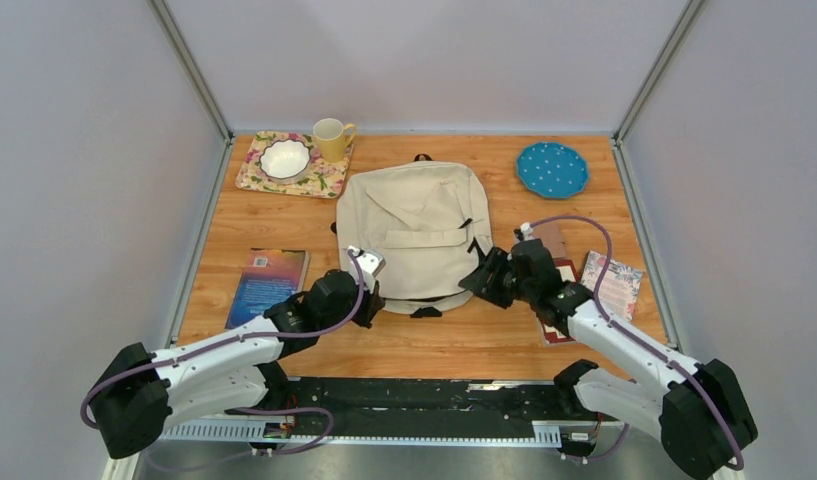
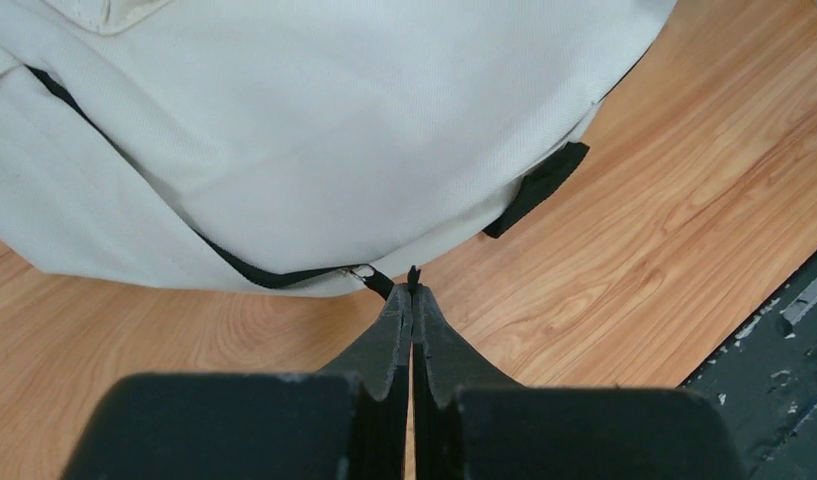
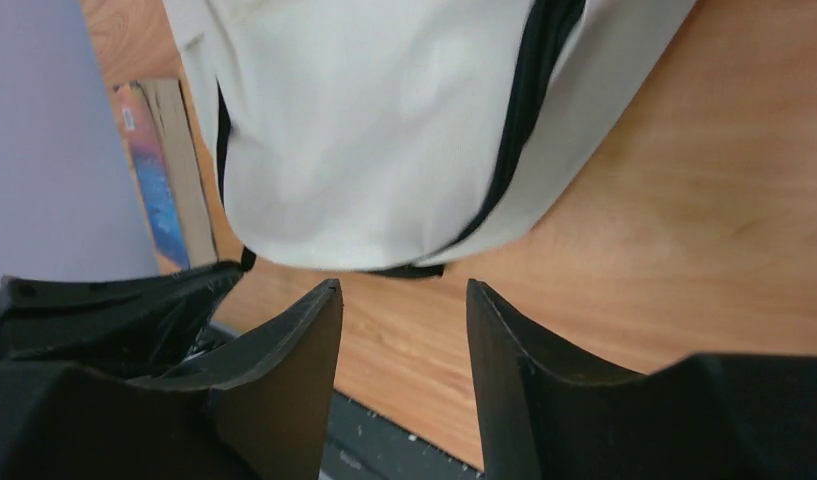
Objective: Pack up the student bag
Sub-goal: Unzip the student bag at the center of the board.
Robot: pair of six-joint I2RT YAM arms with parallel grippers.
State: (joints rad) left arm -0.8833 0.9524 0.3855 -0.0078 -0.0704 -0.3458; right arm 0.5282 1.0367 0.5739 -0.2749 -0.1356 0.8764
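The student bag (image 1: 414, 225), cream fabric with black zip and strap ends, lies flat in the middle of the wooden table. My left gripper (image 1: 370, 297) is at its near left corner. In the left wrist view the left gripper (image 2: 414, 288) is shut on the black zipper pull (image 2: 414, 272), which hangs from a metal ring at the end of the bag's (image 2: 314, 130) zip. My right gripper (image 1: 481, 281) is at the bag's near right side. In the right wrist view the right gripper (image 3: 404, 287) stands open just short of the bag (image 3: 384, 130), with nothing between its fingers.
A blue book (image 1: 268, 285) lies left of the bag. More books (image 1: 616, 284) lie to the right, partly under my right arm. At the back are a floral mat (image 1: 319, 180) with a white bowl (image 1: 285, 157), a yellow mug (image 1: 331, 138), and a blue plate (image 1: 552, 168).
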